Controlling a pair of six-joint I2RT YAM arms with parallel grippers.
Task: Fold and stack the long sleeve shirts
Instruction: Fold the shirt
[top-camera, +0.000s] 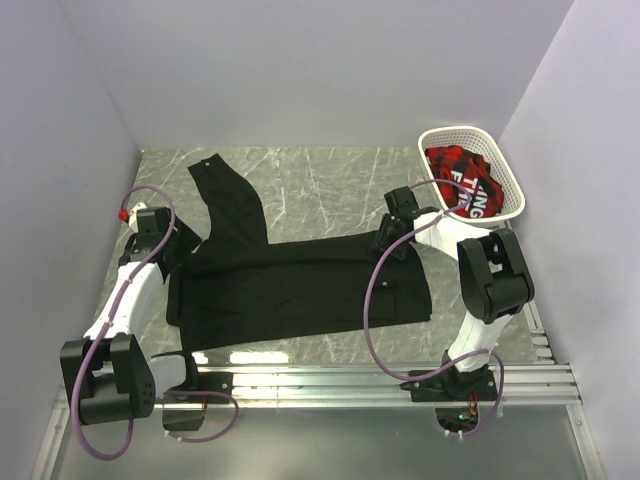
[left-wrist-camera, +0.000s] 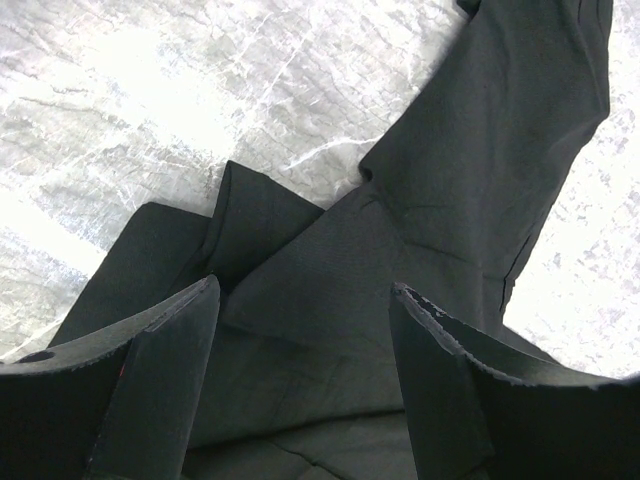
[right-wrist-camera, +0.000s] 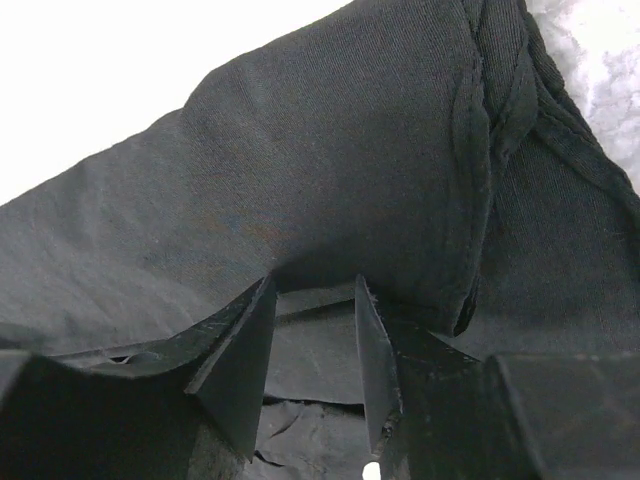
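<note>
One black long sleeve shirt (top-camera: 300, 285) lies spread across the marble table, with one sleeve (top-camera: 235, 195) running off to the far left. My left gripper (top-camera: 190, 248) hovers over the shirt's left end. In the left wrist view it (left-wrist-camera: 303, 290) is open, with folded black cloth (left-wrist-camera: 420, 220) below and nothing between the fingers. My right gripper (top-camera: 388, 240) is at the shirt's far right edge. In the right wrist view it (right-wrist-camera: 315, 285) stands partly open, its tips pushed against a raised fold of the shirt (right-wrist-camera: 330, 160), and flat cloth shows between the fingers.
A white basket (top-camera: 505, 165) at the back right holds a red plaid garment (top-camera: 465, 175). Purple-grey walls close in the left, back and right sides. A metal rail (top-camera: 380, 375) runs along the near edge by the arm bases. Bare marble (left-wrist-camera: 150, 90) shows beyond the shirt.
</note>
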